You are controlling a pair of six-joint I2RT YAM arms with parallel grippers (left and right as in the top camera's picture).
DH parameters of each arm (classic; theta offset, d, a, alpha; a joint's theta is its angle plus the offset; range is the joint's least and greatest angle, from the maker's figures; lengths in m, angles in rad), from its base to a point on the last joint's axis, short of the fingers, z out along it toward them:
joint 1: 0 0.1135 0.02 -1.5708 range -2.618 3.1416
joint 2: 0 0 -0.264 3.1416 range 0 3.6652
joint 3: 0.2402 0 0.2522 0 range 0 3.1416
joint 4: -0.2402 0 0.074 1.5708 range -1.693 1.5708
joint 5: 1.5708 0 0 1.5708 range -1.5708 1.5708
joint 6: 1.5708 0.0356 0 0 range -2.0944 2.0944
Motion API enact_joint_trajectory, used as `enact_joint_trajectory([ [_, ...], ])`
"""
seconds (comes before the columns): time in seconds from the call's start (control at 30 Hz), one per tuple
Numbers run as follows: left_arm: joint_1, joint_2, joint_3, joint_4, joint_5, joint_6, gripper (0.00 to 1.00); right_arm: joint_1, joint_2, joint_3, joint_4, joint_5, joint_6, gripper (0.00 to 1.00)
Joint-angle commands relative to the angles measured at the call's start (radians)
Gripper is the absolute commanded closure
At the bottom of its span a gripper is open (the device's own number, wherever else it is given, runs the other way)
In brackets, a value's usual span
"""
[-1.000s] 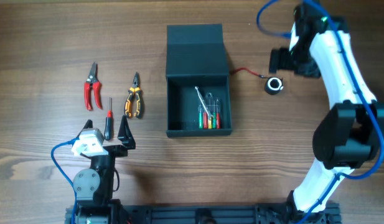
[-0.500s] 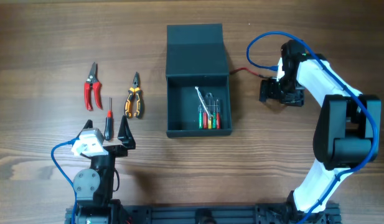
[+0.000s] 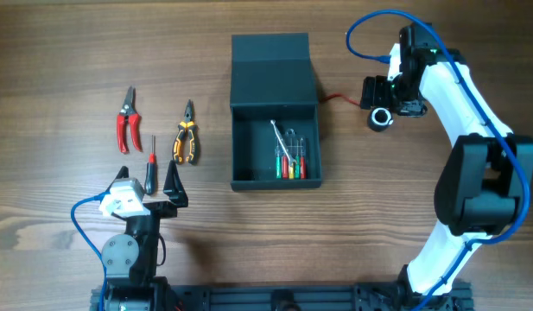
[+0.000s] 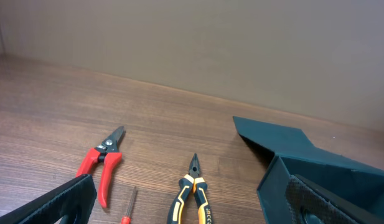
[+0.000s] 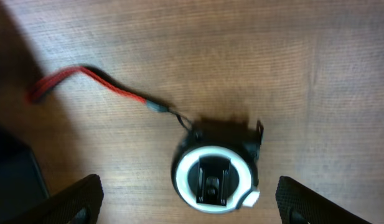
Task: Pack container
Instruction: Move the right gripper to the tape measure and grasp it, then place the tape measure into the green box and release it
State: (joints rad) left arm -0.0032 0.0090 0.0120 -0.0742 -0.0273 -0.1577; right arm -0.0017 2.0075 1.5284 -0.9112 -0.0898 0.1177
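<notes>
As it appears overhead, container (image 3: 270,69) near, left of right gripper (image 3: 380,99).

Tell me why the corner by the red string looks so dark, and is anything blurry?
Right wrist view: that top-left corner is shadow on the table; the tape measure is blurry, the fingertips at the bottom corners soft. Left wrist view: even light, pliers sharp. Overhead view: even light, no glare.

Container (image 4: 276,138) partly beyond frame edge in the wrist views
</notes>
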Motion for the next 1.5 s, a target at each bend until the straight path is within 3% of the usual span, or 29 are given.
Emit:
enact_joint_trajectory([
  [0.0,0.008,-0.005,-0.006,0.003,0.015,0.02,0.0,0.002,0.103,0.104,-0.101,0.062,-0.04,0.08],
  [0.47,0.008,-0.005,-0.006,0.003,0.015,0.02,0.0,0.0,0.259,0.14,-0.117,0.09,-0.065,0.07],
  [0.57,0.008,-0.005,-0.006,0.003,0.015,0.02,0.0,0.0,0.259,0.14,-0.112,0.09,-0.065,0.23],
  [0.67,0.008,-0.005,-0.006,0.003,0.015,0.02,0.0,0.0,0.259,0.14,-0.115,0.09,-0.066,0.24],
  [1.07,0.008,-0.005,-0.006,0.003,0.016,0.02,0.0,0.0,0.259,0.144,-0.136,0.089,-0.091,0.51],
  [1.2,0.008,-0.005,-0.006,0.003,0.015,0.02,0.0,0.0,0.246,0.239,-0.187,0.028,-0.09,0.55],
  [1.47,0.008,-0.005,-0.006,0.003,0.015,0.02,0.0,0.057,0.235,0.666,-0.447,-0.006,-0.089,0.57],
])
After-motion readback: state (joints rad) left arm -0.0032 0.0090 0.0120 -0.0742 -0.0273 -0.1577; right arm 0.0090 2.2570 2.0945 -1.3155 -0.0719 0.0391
